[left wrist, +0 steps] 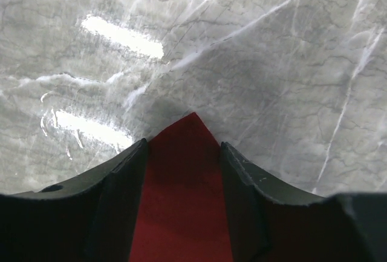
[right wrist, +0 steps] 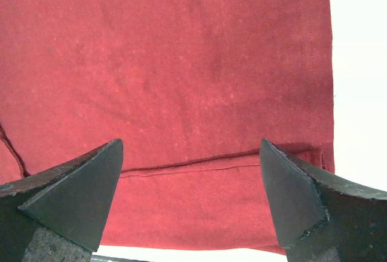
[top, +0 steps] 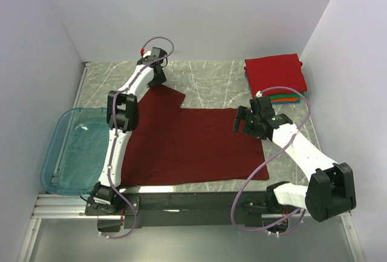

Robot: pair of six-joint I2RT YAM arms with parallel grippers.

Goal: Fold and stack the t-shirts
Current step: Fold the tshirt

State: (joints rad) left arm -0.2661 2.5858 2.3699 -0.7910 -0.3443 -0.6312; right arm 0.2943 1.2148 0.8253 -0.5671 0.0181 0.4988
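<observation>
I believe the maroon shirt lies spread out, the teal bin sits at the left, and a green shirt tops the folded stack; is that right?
Not quite: the shirt topping the folded stack is bright red, not green, as the top external view shows. The maroon shirt and teal bin are as you say.

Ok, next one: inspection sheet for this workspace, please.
Surface: grey marbled table.
Job's things: dark maroon t-shirt spread flat mid-table; stack of folded shirts at the far right corner, red on top.
Clutter: translucent teal bin at the left edge.
Grippers: left gripper straddles a pointed corner of the maroon shirt, grip unclear; right gripper open above the shirt's hem.
Cables: purple cables loop off both arms.
Surroundings: white walls on three sides.
</observation>
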